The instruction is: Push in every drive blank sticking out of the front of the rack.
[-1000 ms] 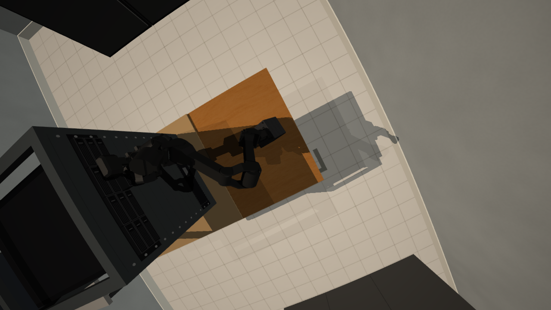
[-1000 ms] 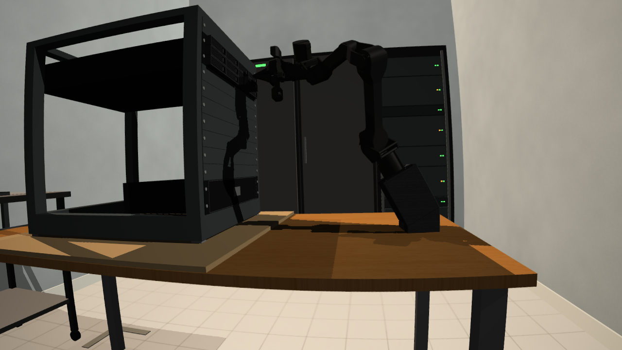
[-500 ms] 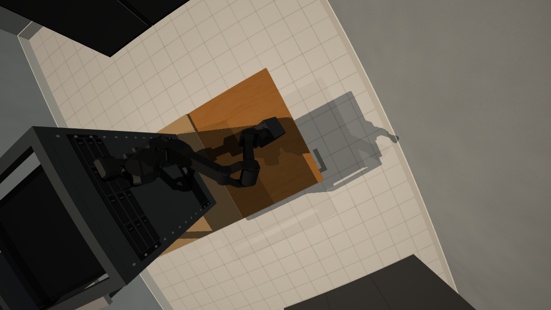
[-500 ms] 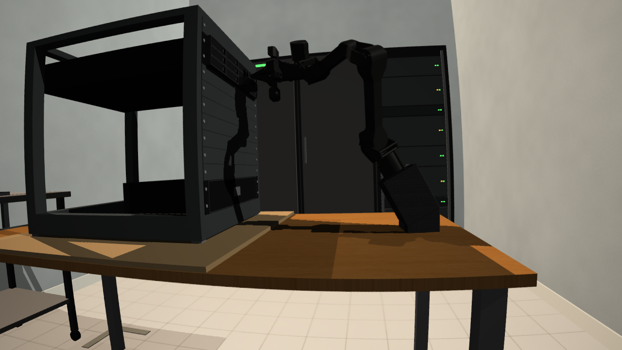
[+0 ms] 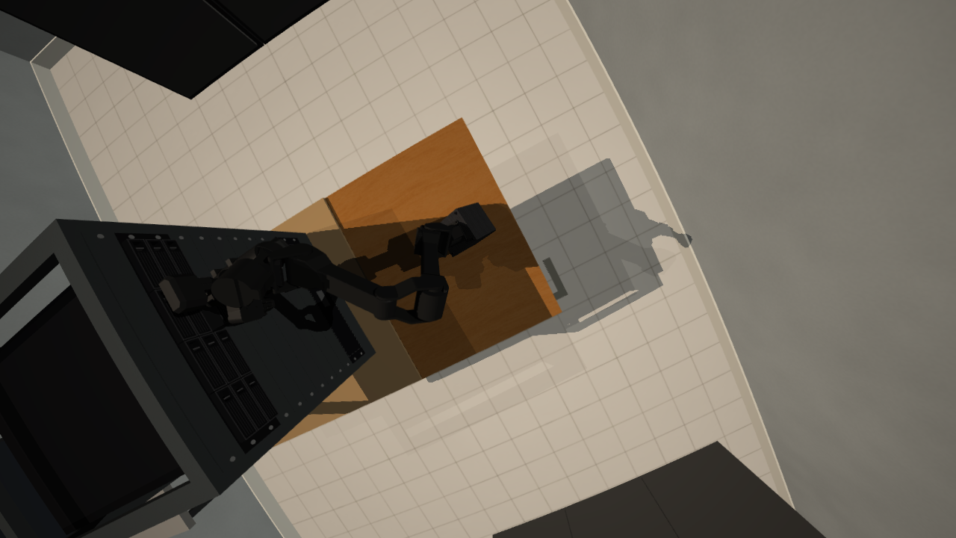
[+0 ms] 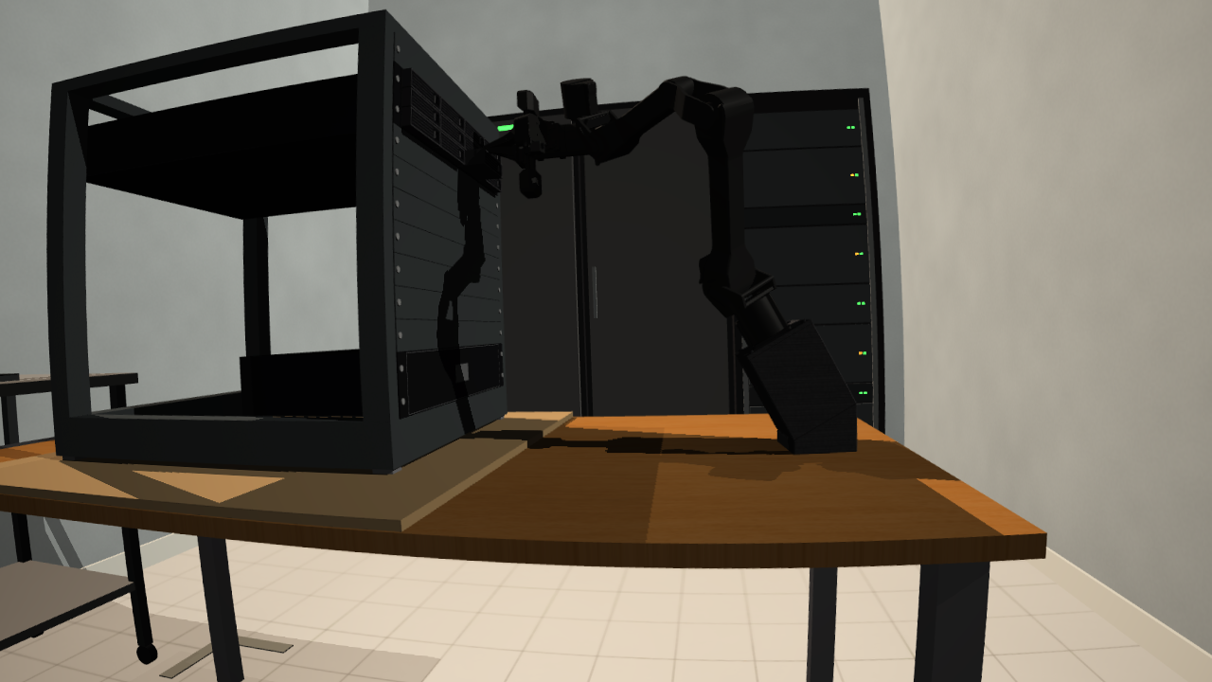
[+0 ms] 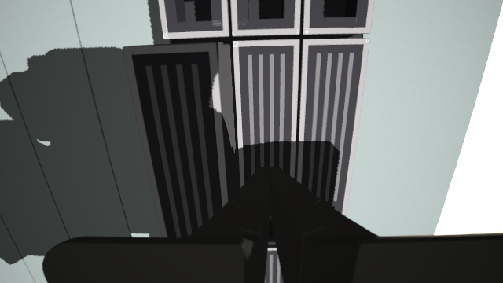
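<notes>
Wrist view: the claw is fully closed, gripping nothing; one drive blank protrudes toward nine o'clock.

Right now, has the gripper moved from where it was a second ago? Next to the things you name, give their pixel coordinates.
Yes, slightly: in the exterior view, the gripper (image 5: 207,315) (image 6: 487,149) (image 7: 269,177) is closer to the rack (image 5: 137,365) (image 6: 374,254) (image 7: 413,118) front.
</notes>
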Controlling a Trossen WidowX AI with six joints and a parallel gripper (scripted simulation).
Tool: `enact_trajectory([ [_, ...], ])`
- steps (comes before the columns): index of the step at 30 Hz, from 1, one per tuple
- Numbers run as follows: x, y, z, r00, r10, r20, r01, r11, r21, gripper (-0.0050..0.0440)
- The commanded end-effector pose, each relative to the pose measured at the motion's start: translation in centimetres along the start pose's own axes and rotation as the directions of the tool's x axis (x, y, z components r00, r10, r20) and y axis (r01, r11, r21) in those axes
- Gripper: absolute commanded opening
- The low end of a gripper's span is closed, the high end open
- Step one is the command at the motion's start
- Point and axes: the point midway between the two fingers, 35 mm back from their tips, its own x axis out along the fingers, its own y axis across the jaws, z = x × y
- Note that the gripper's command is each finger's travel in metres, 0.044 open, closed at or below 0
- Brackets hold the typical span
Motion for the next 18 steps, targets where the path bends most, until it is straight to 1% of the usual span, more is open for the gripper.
enact_trajectory([
  [1,0.51,-0.87,0.42,1.000,-0.014,0.007,0.014,1.000,-0.017,-0.0050],
  [18,0.81,-0.93,0.44,1.000,-0.014,0.007,0.014,1.000,-0.017,-0.0050],
])
